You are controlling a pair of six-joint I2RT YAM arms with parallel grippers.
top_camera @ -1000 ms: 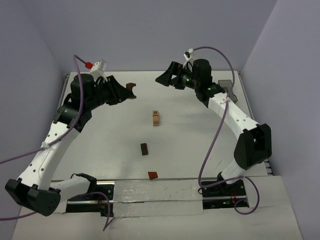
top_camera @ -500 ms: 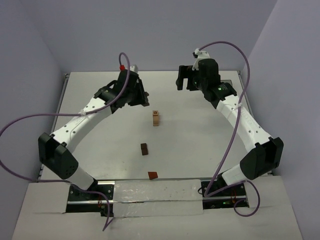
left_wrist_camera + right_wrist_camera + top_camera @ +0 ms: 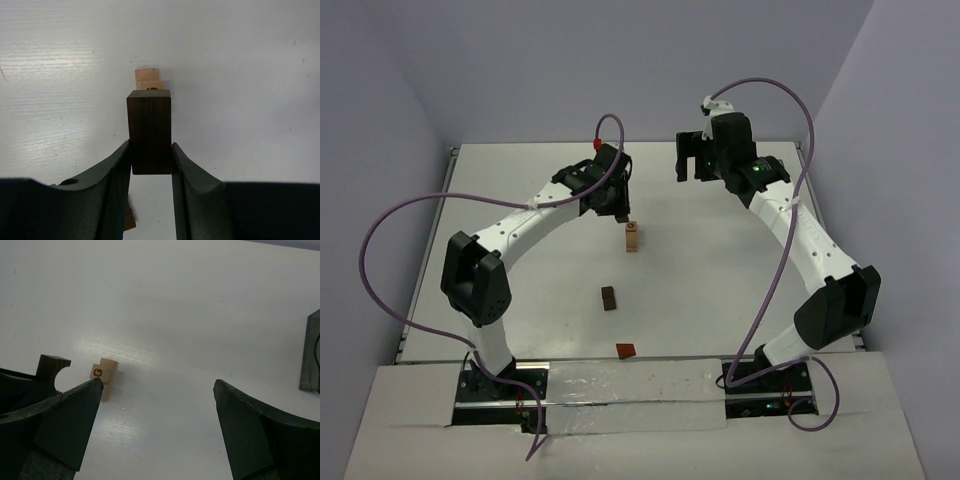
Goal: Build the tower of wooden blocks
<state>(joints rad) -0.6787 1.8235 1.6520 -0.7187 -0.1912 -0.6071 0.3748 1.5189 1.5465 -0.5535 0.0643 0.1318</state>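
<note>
The wood block tower (image 3: 632, 237) is a short stack of light tan cubes in the middle of the table; the top cube bears a letter G (image 3: 98, 372). My left gripper (image 3: 623, 208) is shut on a dark brown block (image 3: 149, 131) with a curved notch (image 3: 51, 367). It holds the block just above and behind the tower (image 3: 148, 80). My right gripper (image 3: 688, 160) is open and empty, up in the air to the right of the tower (image 3: 105, 376), with its fingers (image 3: 70, 415) wide apart.
A loose dark brown block (image 3: 609, 298) lies nearer the arms' bases. A reddish-brown block (image 3: 625, 350) lies close to the front edge. A grey translucent bin (image 3: 311, 357) stands at the back right.
My left arm has swung right with the dark brown block, from the back left to just behind the tower. My right gripper turned and shifted slightly right early on, then held still.
</note>
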